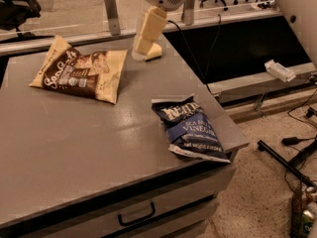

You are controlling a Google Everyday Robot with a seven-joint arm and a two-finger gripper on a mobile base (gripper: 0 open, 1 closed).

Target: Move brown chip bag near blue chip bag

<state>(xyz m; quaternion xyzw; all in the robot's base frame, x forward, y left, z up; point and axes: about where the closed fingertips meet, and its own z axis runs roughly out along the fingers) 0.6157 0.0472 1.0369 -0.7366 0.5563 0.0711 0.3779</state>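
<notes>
Hovering over the far edge of the grey flat worktop [74, 143], my gripper [142, 47], open or closed I cannot tell, hangs right of the crinkly brown-and-cream chip bag [79, 73]. The crinkly navy chip bag [190, 130] lies at the near right edge, with bare worktop between the two bags.

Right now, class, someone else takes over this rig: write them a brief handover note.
End effector: hangs over the table's far edge, just right of the brown chip bag.
Brown chip bag: lies flat, far left, ungrasped.
Blue chip bag: near right corner, well apart from it.
Done: nothing yet.
Left: grasp the brown chip bag, set it beside the blue chip bag.
</notes>
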